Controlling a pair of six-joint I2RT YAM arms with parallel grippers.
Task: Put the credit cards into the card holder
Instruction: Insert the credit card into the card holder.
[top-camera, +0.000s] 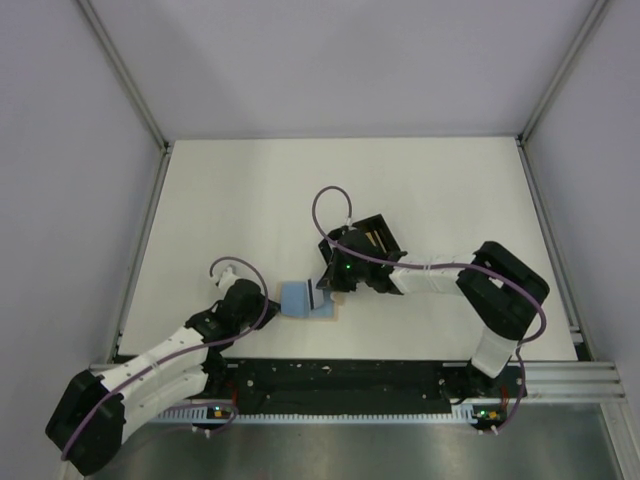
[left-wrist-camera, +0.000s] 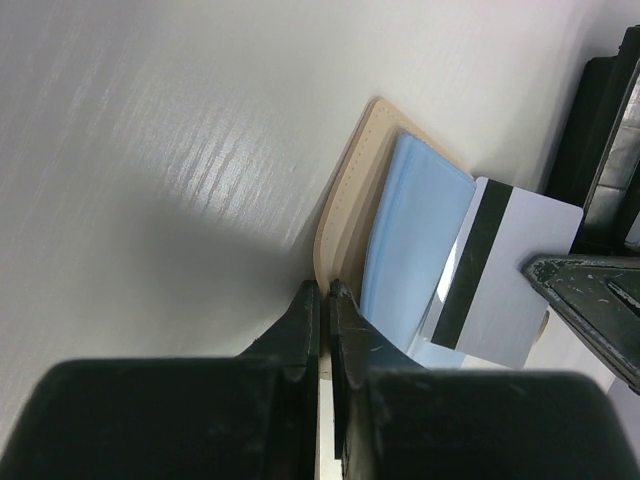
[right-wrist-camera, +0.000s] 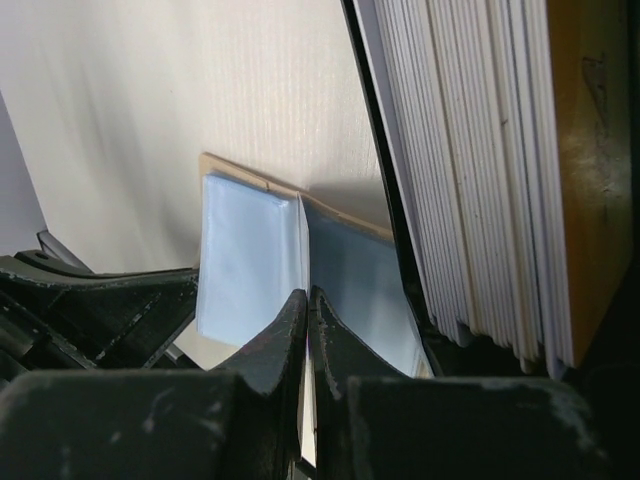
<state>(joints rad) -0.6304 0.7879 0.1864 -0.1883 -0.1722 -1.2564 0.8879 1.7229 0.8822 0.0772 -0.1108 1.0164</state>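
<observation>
Here, gripping the card holder by its edge with the left gripper, jaws shut on it, near the middle of the desk's near edge. Pinching a pale, black-striped credit card in the right gripper, jaws tight on it, over the holder's light blue face, beside the black tray.

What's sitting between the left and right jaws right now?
The card holder, light blue layers inside, and a black-striped card that the right gripper pinches. The left gripper clamps the holder's edge. Left wrist view shows it.
</observation>
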